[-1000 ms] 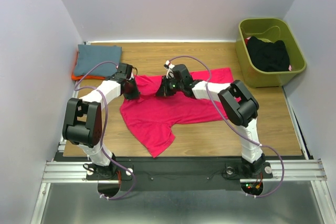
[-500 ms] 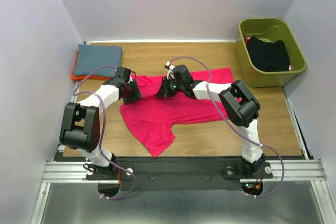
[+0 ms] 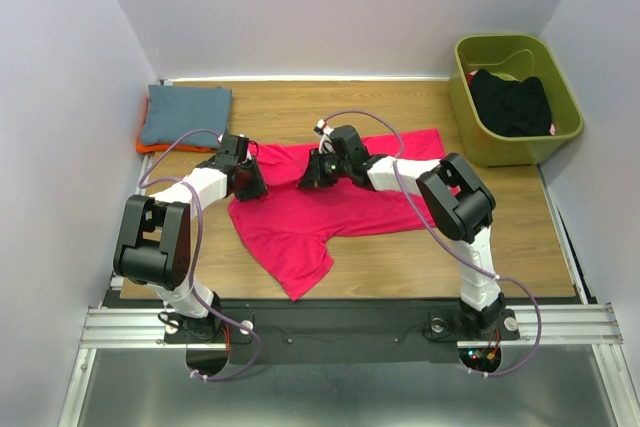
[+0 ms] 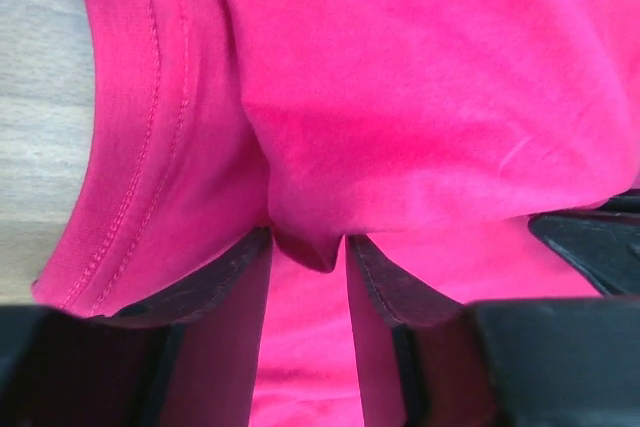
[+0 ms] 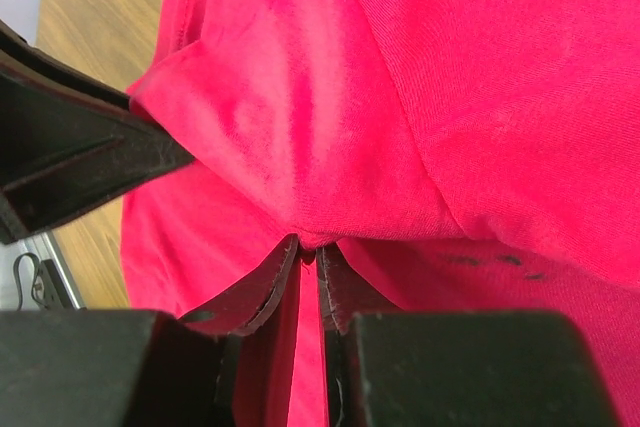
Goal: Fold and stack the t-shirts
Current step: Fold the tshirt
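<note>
Magenta cotton, thin and limp: the magenta t-shirt point(image 3: 330, 212) lies spread across the middle of the table point(image 3: 400, 257), one sleeve trailing toward the near edge. It weighs little and sags wherever I leave it unsupported, so I judge the stitched shoulder seams the best hold. My left gripper point(image 4: 308, 247) sits at the shirt's left shoulder, jaws apart with a small pucker of cloth between the tips. My right gripper point(image 5: 305, 245) is a little to the right of it, in from the far edge, jaws nearly together, pinching a ridge of fabric. In the far left corner a blue-grey shirt point(image 3: 185, 112) rests folded on an orange shirt point(image 3: 145, 145); a black garment point(image 3: 510, 102) fills the bin point(image 3: 470, 137) far right.
</note>
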`<state>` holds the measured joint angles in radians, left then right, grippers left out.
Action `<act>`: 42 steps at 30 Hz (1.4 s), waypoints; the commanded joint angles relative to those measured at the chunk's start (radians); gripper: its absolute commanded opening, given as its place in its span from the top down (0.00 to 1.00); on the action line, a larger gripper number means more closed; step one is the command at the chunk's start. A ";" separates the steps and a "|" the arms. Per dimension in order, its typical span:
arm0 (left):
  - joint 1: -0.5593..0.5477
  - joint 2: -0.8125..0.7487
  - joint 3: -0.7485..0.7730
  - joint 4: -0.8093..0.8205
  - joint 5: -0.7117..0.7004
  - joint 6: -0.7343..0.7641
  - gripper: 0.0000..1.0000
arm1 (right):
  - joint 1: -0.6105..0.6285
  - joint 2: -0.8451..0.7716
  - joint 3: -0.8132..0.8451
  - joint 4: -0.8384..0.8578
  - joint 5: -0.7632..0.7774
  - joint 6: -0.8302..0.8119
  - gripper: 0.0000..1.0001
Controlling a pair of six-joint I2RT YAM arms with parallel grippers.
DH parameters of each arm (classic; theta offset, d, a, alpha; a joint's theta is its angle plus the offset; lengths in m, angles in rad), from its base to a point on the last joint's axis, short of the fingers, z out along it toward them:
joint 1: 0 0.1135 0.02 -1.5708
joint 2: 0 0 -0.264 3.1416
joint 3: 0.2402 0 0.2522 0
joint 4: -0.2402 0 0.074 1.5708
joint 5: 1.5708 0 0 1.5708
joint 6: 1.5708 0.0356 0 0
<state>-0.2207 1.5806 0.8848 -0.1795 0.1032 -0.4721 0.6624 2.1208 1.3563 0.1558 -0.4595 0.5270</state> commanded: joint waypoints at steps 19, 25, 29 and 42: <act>0.001 -0.116 0.057 -0.133 0.064 0.000 1.00 | 0.006 -0.111 -0.059 0.011 0.004 0.016 0.96; 0.003 -0.111 0.037 -0.158 0.104 -0.022 1.00 | 0.006 -0.133 -0.054 -0.059 -0.013 0.021 0.97; 0.006 -0.114 0.000 -0.155 0.119 -0.040 0.99 | 0.006 -0.107 -0.046 -0.101 -0.027 0.027 0.96; 0.029 -0.174 -0.116 -0.107 0.110 -0.097 0.97 | 0.006 -0.061 0.013 -0.306 -0.042 -0.001 0.91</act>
<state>-0.2070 1.4445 0.7765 -0.3042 0.2142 -0.5549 0.6624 2.0823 1.3151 -0.0757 -0.4969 0.5499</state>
